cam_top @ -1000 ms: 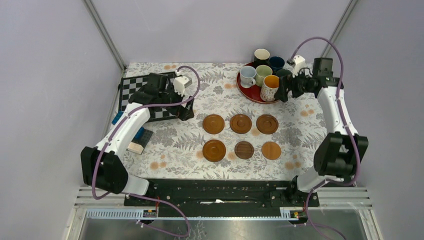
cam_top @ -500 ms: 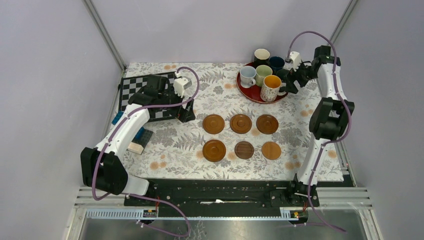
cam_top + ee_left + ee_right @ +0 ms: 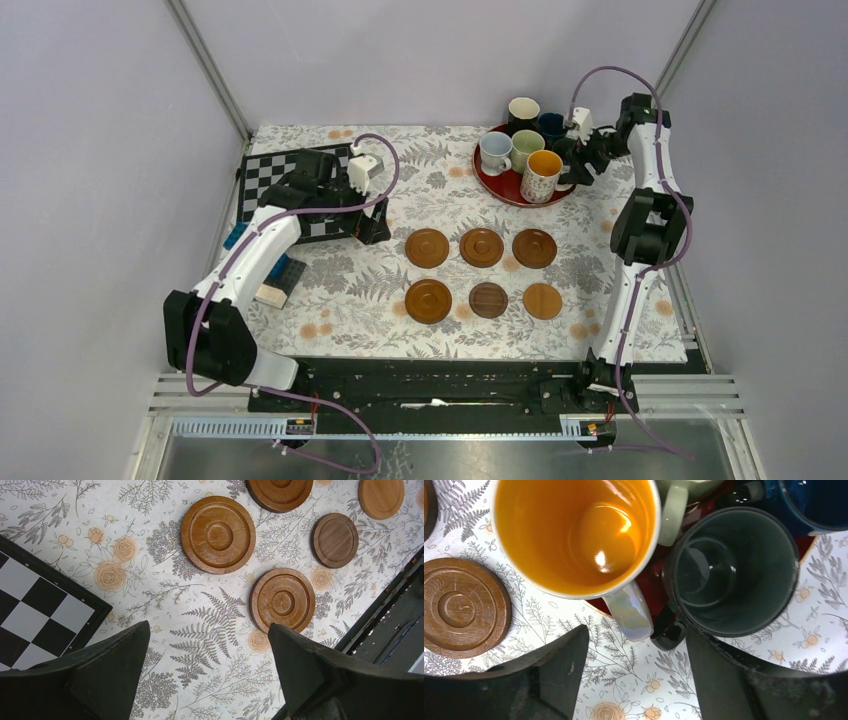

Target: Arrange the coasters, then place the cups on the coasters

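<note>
Closely beside the orange mug (image 3: 574, 535) — a dark mug (image 3: 731, 570); chessboard (image 3: 262, 175) far left.

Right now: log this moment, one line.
coasters: six, two rows, bare | mugs: on red tray | right gripper: open at orange-inside mug handle | left gripper: open, empty
</note>
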### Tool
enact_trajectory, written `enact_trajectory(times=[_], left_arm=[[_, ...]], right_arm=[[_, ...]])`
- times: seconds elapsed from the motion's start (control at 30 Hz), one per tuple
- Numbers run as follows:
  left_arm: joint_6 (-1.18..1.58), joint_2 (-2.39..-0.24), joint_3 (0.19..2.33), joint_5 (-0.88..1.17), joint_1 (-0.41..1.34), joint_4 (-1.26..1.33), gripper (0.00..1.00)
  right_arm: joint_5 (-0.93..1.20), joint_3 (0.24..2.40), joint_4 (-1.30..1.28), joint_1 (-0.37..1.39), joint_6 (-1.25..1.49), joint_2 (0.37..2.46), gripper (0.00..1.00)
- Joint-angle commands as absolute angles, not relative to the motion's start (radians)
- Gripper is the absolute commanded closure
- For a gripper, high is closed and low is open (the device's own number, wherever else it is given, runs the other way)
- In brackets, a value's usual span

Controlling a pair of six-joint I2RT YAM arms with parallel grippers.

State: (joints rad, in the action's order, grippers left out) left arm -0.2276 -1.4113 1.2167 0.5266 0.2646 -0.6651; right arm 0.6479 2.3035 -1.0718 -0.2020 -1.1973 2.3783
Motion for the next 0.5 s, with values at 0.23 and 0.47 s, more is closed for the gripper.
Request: enact_trajectory(times=[0.23,0.47], left_arm=[[-0.23,-1.434,1.28,0.543,0.258,-0.671,0.01],[-0.226,-1.408,1.293,0.529,0.258,-0.698,0.01]], right_arm=[[0.693,2.181,-1.12,-0.163,-1.294,2.282,0.47],[0.706,2.145,-1.086,-0.153,-1.244,2.242,0.49]])
